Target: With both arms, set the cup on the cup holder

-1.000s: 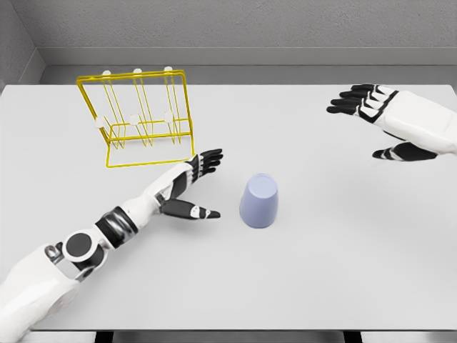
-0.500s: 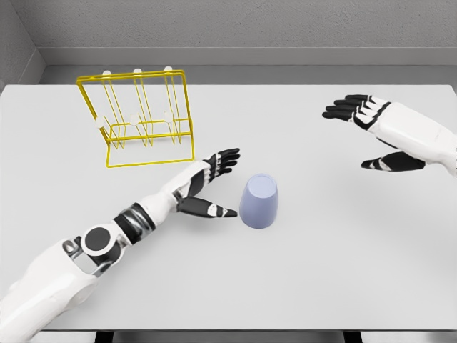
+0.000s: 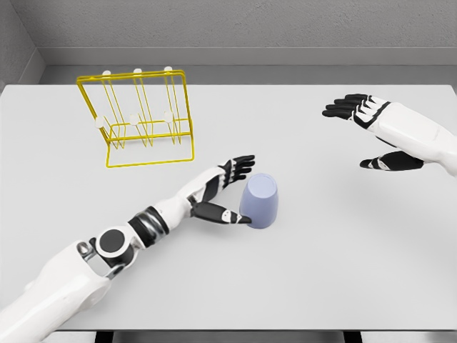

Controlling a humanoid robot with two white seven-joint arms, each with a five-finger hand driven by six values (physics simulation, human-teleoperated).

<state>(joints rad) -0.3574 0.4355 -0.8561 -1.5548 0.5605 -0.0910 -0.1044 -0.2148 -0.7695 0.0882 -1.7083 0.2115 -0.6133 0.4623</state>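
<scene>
While untouched-looking, cup (image 3: 259, 201) beside robot hand (image 3: 226, 191)

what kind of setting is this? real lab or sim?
Looks like a bare simulated tabletop test cell, not a real lab: a flat white table against plain grey walls, holding only a yellow wire cup holder and one lavender cup, all rendered cleanly.

Cup (image 3: 259, 201) sits right-front of cup holder (image 3: 140, 118).
</scene>
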